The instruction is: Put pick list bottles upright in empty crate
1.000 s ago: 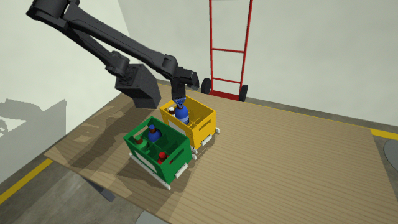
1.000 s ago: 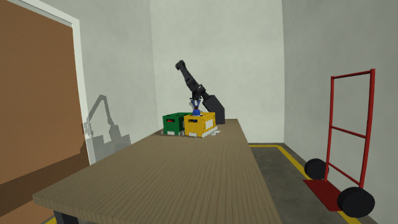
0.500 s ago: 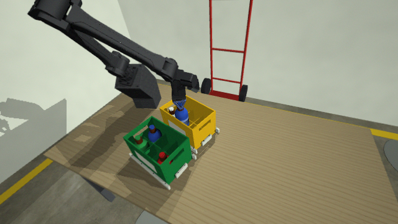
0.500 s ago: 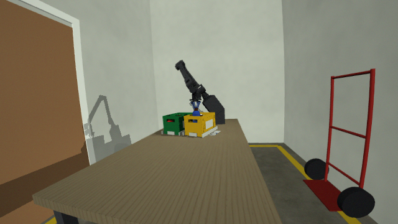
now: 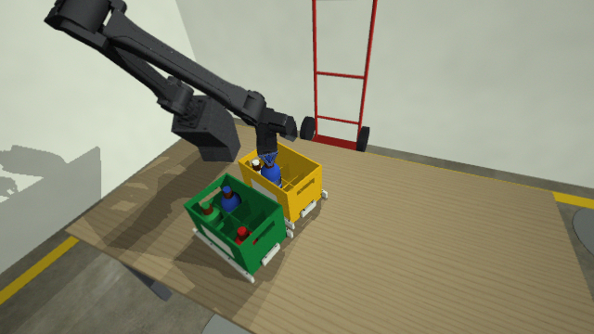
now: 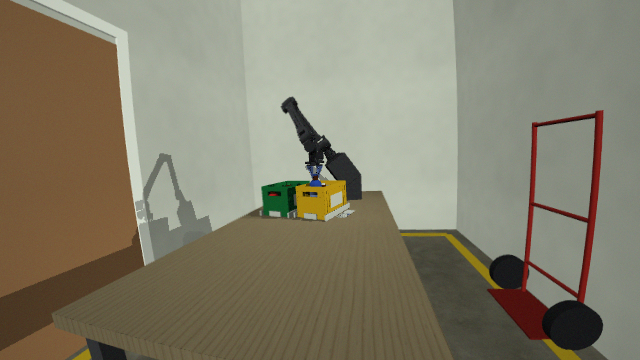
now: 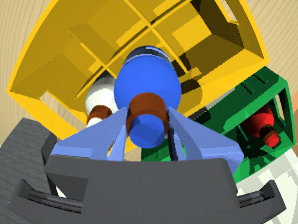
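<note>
While the arm (image 5: 176, 60) (image 6: 305, 130) reaches down over the yellow crate (image 5: 303, 199) (image 6: 320, 202) (image 7: 240, 30), its blue fingers (image 5: 268, 159) (image 6: 314, 172) are closed around the brown neck of a blue bottle (image 5: 271, 174) (image 6: 315, 183) (image 7: 147, 85). Neck sits just under the blue cap, one finger on either side. Bottle is about upright, its lower part down inside the yellow crate, its shoulder near rim level; whether the base touches the crate floor, cannot tell.

Beside it in the same crate: a white-capped bottle (image 5: 256, 164) (image 7: 100, 100), standing in a neighbouring compartment. Other compartments in view there hold only light and shadow.

Green crate (image 5: 269, 241) (image 6: 278, 202) (image 7: 277, 85) stands close beside the yellow one, both level on the wooden surface (image 5: 394, 232) (image 6: 280, 270) (image 7: 12, 30). Inside it, three bottles: one green (image 5: 209, 212), a second blue one (image 5: 229, 201), and one red (image 5: 242, 235) (image 7: 261, 122). Green and blue occupy adjacent places at one end; red is toward the other end.

White strips (image 5: 223, 255) (image 6: 337, 212) lie along the feet of the crates. Pale paper (image 6: 345, 214) shows by the yellow crate in the exterior view, its print too small to read. Off the table, a red hand truck (image 5: 341, 75) (image 6: 560, 212) stands near the wall.
</note>
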### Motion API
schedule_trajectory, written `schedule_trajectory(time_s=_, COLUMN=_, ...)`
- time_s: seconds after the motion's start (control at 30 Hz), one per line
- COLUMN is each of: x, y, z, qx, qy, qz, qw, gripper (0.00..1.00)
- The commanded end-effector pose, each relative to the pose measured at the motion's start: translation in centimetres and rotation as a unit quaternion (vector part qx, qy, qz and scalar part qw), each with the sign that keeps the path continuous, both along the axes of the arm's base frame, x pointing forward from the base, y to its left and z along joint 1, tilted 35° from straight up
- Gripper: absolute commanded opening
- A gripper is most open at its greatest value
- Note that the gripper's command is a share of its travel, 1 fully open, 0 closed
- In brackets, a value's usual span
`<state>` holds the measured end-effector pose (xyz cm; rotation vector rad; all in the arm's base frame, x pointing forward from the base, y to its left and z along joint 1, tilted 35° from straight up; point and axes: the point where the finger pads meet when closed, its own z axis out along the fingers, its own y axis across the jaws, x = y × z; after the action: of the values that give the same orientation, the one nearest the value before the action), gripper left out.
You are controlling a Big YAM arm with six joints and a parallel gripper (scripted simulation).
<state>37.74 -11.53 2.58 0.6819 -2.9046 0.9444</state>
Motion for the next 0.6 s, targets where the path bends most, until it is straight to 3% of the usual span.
schedule_trajectory(time_s=0.0, x=1.2, y=0.3, z=0.0, qx=0.000, qy=-0.007, qz=0.012, qw=1.000, gripper=0.00)
schedule_trajectory(time_s=0.2, x=0.6, y=-0.7, z=0.2, qx=-0.002, qy=-0.012, qz=0.002, qw=1.000, gripper=0.00)
schedule_trajectory(time_s=0.23, x=2.0, y=0.1, z=0.7, qx=-0.002, qy=-0.023, qz=0.014, qw=1.000, gripper=0.00)
schedule_trajectory(time_s=0.3, x=1.6, y=-0.2, z=-0.4, qx=-0.001, qy=-0.010, qz=0.011, qw=1.000, gripper=0.00)
schedule_trajectory(time_s=0.57, x=1.2, y=-0.5, z=-1.4, qx=0.000, qy=-0.005, qz=0.012, qw=1.000, gripper=0.00)
